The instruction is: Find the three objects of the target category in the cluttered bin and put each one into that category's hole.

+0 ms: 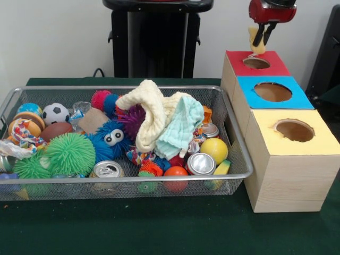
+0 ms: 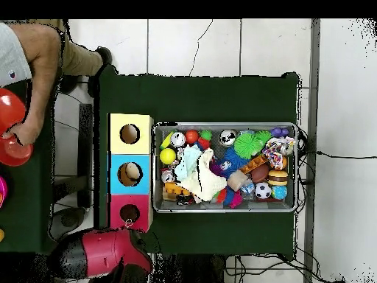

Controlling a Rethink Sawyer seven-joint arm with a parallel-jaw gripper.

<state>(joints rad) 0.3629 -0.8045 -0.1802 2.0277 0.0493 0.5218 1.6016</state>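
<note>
Front view: your wire bin [image 1: 234, 175] is crammed with toys, cans and cloths.
Beside it, the gripper [image 1: 259, 42] hangs right over the red hole [image 1: 256, 63], clamped on a pale yellowish thing [image 1: 256, 47], maybe a toy, hard to tell.

Robot arm [image 2: 103, 253]: glossy red shell w/ black joint sections, rounded, bulbous housing in overhead view. Wrist head [image 1: 272, 10]: red casing, black band on top. Gripper [image 1: 263, 38]: two slim black fingers [image 1: 258, 36] below the head. Pedestal [image 1: 155, 40]: black upright column, flat black top plate; poss. a dark cable at its left base.
</note>
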